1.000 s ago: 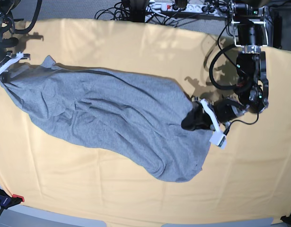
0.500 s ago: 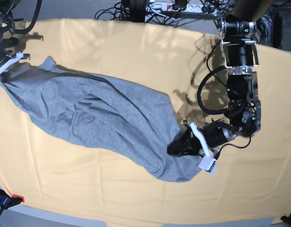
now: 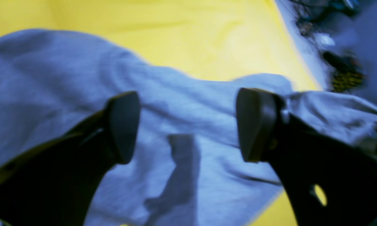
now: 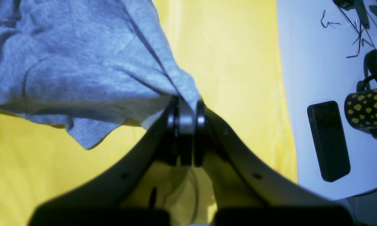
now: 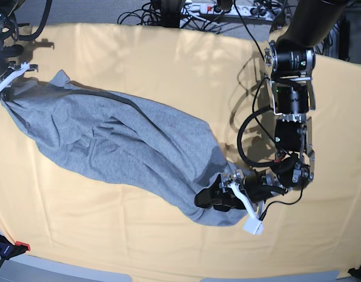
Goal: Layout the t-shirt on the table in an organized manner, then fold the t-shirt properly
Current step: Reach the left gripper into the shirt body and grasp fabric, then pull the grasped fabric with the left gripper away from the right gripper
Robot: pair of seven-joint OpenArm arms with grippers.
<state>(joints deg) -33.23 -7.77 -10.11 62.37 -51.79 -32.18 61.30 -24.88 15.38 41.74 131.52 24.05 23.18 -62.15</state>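
Note:
The grey t-shirt [image 5: 121, 147] lies stretched in a long rumpled band across the table [image 5: 168, 64], from the far left edge towards the front right. No lettering shows. My right gripper [image 5: 3, 88] is at the shirt's left end, and in the right wrist view it [image 4: 187, 110] is shut on a bunched edge of the t-shirt [image 4: 81, 62]. My left gripper [image 5: 218, 197] is at the shirt's front-right end. The blurred left wrist view shows it [image 3: 188, 125] open, its fingers wide apart over the t-shirt [image 3: 182, 103] and nothing pinched between them.
A power strip with tangled cables [image 5: 221, 9] runs behind the table's far edge. Past the table's side, a white surface holds a black phone [image 4: 328, 141] and a black mug with yellow spots [image 4: 369, 110]. A red-tipped clamp [image 5: 10, 247] sits at the front-left corner.
My left gripper dragged the shirt's right end towards the table's front and then opened, letting go of the cloth. The right gripper has kept its hold in place.

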